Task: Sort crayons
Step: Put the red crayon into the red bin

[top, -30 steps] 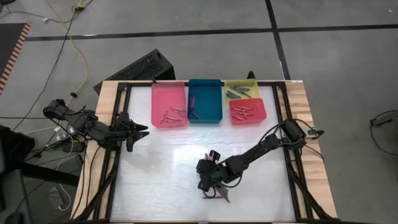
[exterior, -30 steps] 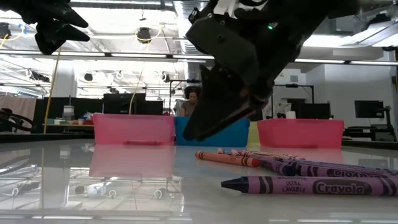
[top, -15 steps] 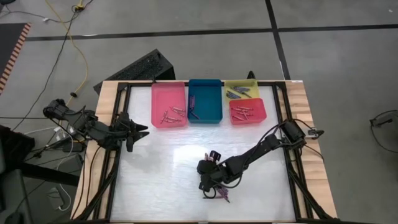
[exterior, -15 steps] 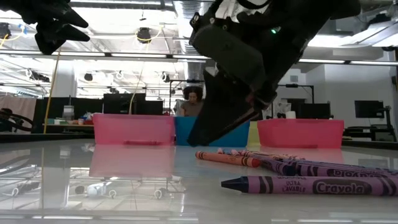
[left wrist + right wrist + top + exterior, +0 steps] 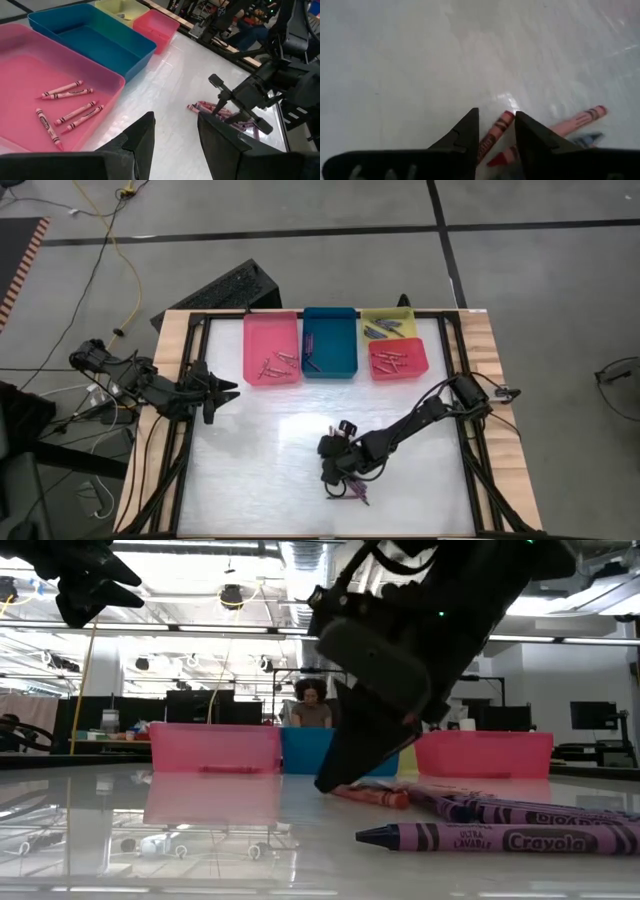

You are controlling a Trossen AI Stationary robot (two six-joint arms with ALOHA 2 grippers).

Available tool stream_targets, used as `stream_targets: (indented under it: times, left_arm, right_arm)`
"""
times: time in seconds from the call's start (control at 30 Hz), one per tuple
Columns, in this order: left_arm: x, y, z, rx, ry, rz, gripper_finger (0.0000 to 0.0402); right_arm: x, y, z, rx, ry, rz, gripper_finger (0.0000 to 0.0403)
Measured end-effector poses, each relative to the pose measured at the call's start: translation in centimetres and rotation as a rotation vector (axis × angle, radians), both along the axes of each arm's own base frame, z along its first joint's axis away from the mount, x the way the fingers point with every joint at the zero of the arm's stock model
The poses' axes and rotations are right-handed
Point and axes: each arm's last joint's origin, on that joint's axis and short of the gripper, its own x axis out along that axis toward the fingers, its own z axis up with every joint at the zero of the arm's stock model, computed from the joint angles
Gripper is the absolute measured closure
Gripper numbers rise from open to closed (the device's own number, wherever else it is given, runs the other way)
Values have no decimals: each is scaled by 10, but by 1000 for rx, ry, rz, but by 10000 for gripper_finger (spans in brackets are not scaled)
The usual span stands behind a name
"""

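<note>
Right gripper (image 5: 331,477) low over the table (image 5: 260,470), near the front edge, just right of centre. Its fingers (image 5: 470,131) stand slightly apart with a red crayon (image 5: 492,134) lying in the gap between the tips; nothing gripped yet, crayon flat on the table. Loose crayons (image 5: 500,825), purple and pink, lie just beside it toward the front edge. Left gripper (image 5: 222,392) waits above the left edge, fingers partly apart, empty. Along the back edge: pink tray (image 5: 271,328) with several crayons, blue tray (image 5: 330,320), yellow tray (image 5: 384,315), red tray (image 5: 398,372).
</note>
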Motion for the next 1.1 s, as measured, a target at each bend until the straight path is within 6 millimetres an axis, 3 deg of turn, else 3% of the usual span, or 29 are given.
stream_targets:
  times: [0.33,0.73,0.9,1.1]
  left_arm:
    - [0,0,0,0,0,1,262]
    - [0,0,0,0,0,1,262]
    - [0,0,0,0,0,0,262]
    - [0,0,0,-1,0,1,262]
  right_arm:
    - [1,1,-2,17,1,-1,284]
    - [-2,-1,-4,74,11,-103,390]
    - [-1,-1,-3,66,-19,-130,395]
    - [3,0,20,30,-44,-64,398]
